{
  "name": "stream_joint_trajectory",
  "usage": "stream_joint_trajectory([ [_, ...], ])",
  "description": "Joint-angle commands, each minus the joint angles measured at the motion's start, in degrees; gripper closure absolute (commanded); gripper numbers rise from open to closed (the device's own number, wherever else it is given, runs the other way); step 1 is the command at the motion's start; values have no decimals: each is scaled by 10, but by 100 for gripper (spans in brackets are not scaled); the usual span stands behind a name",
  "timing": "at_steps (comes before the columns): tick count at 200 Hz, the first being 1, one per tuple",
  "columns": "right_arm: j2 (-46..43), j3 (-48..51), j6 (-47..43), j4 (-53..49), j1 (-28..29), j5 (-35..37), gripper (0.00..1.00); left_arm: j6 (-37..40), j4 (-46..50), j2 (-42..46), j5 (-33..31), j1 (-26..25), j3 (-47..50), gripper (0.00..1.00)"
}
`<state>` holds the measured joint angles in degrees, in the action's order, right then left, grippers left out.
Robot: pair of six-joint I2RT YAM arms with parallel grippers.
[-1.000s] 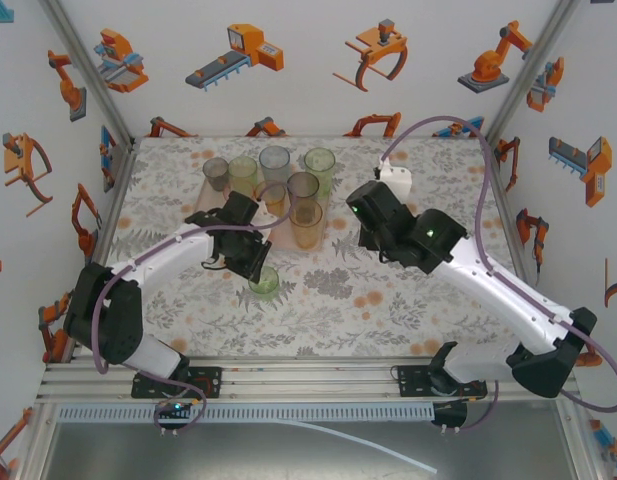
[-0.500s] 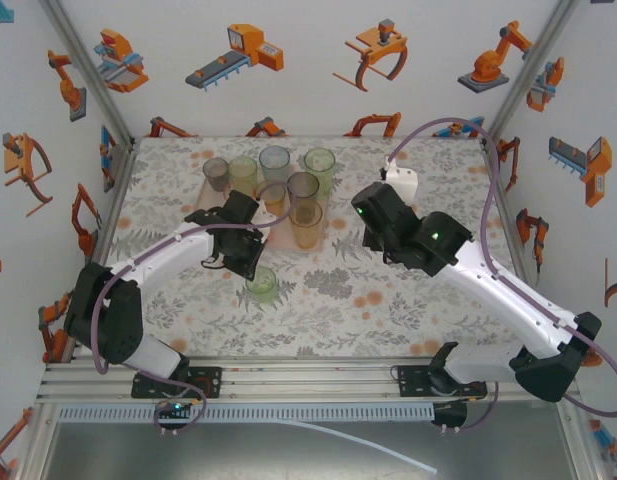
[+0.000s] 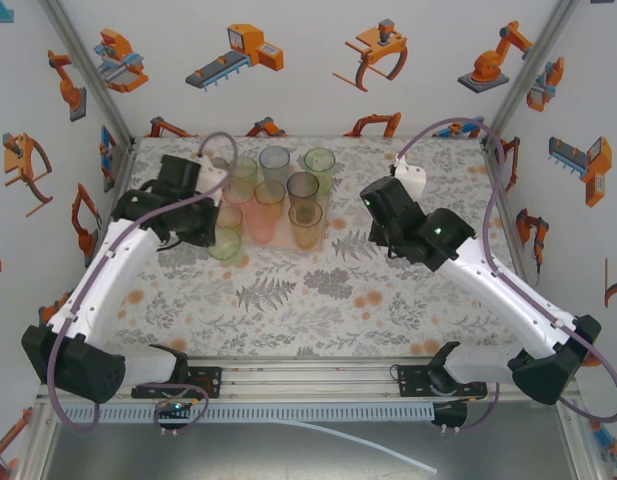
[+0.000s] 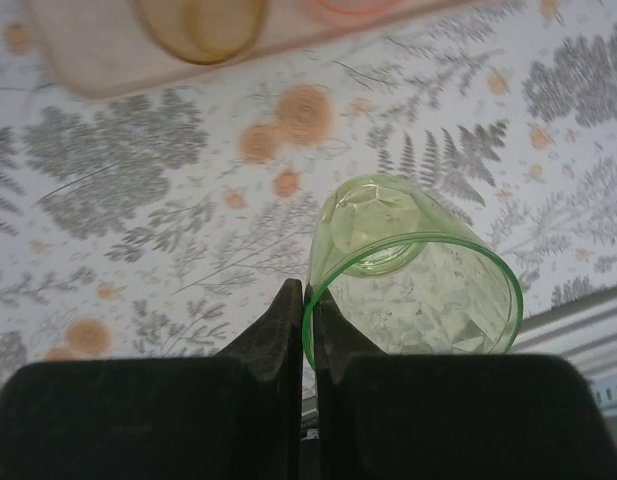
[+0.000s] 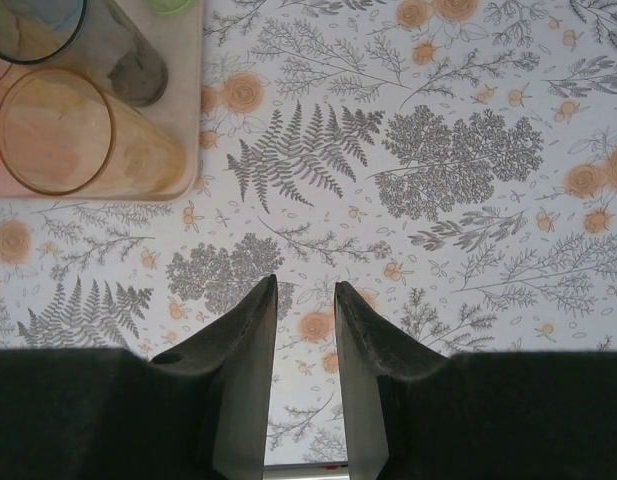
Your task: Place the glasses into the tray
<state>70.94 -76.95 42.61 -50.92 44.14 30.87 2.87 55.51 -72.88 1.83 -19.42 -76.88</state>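
My left gripper (image 4: 308,300) is shut on the rim of a green glass (image 4: 413,275), one finger inside and one outside. In the top view this green glass (image 3: 226,243) hangs beside my left gripper (image 3: 212,234), just off the near left corner of the pale pink tray (image 3: 280,240). Several glasses stand on the tray, among them an orange one (image 3: 307,222), a smoky grey one (image 3: 303,188) and a green one (image 3: 319,163). My right gripper (image 5: 305,290) is open over bare tablecloth with nothing between its fingers, right of the tray (image 5: 193,110).
The flowered tablecloth (image 3: 318,300) covers the table. Walls with robot pictures close in the back and both sides. An orange glass (image 5: 78,140) and a grey glass (image 5: 113,55) stand at the tray's near right corner.
My left gripper has shut on the green glass's rim and carried it left and back, from the table's middle to the tray's near left corner. The right arm drew back slightly to the right.
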Motion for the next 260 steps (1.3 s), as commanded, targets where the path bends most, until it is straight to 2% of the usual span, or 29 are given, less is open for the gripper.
stream_joint_trajectory([
  [1, -10, 2, -14, 25, -12, -12, 68, 16, 40, 5, -11, 50, -20, 96],
  [57, 0, -7, -27, 33, -28, -29, 68, -6, -90, -80, -41, 149, -53, 96],
  [85, -7, -3, -28, 35, -37, -29, 68, -31, -137, -148, -60, 178, -91, 96],
  [114, -6, 0, -31, 41, -51, -37, 68, -52, -200, -208, -68, 178, -106, 96],
  [179, 2, 7, -35, 48, -84, -59, 68, -50, -261, -331, -62, 167, -142, 96],
  [260, 11, 11, -31, 48, -92, -62, 68, -49, -267, -416, -49, 135, -189, 94],
])
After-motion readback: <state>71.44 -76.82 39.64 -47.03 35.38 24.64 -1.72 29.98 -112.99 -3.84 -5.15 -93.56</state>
